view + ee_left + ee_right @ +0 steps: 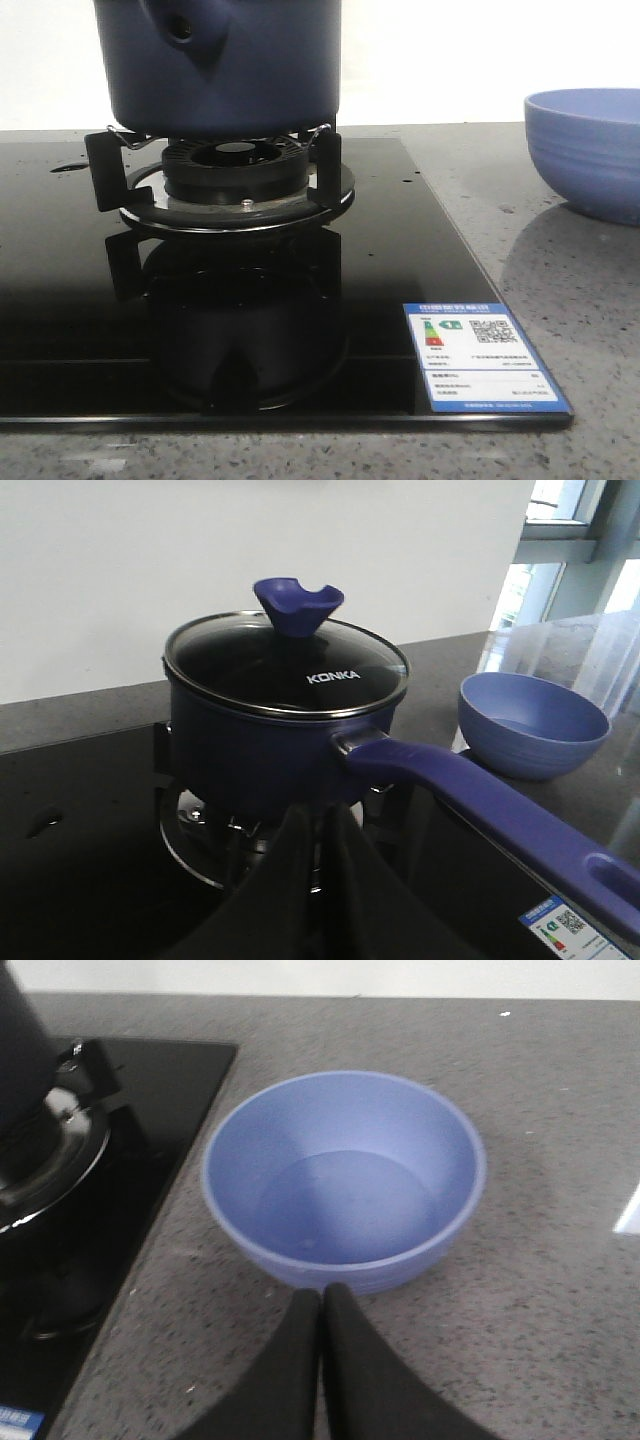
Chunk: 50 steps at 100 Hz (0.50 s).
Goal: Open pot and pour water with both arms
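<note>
Nothing is opened yet: your dark navy-blue cylindrical pot keeps its glass lid. Both grippers' fingers are clenched, empty; unclench and take the knob.

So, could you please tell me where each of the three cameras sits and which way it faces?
Front view: low at counter height, facing forward at the burner under the pot; no robot parts show.
Left wrist view: on the left arm, looking at the lidded pot with its handle; the left gripper shows, closed.
Right wrist view: on the right arm, looking down into the bowl; the right gripper shows, closed.
Shared: all three show the bowl and the cooktop.
</note>
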Tool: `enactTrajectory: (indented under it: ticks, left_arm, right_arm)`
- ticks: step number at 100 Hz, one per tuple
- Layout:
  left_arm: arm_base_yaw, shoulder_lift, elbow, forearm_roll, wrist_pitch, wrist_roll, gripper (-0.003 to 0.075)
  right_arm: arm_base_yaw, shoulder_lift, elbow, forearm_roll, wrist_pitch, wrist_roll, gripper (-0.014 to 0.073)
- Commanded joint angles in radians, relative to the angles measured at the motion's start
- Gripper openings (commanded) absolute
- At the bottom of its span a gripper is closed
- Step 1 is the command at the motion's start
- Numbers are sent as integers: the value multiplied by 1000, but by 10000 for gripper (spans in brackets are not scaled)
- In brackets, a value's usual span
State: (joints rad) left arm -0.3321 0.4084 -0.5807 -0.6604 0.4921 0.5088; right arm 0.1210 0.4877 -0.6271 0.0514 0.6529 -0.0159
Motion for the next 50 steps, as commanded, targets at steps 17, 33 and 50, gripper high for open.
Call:
enactTrajectory:
  ticks: [17,33,50]
  left_arm:
    - [-81,116,-67,-30,-142,10,158]
    - [-81,187,-97,-30,-161,17,409]
    - [-81,288,-134,-48,-212,43,452]
  right_arm:
    - [54,22,-52,15,-34,-27,407]
    - [54,22,-52,19,-57,-27,452]
    - [54,22,-52,21,-86,-27,451]
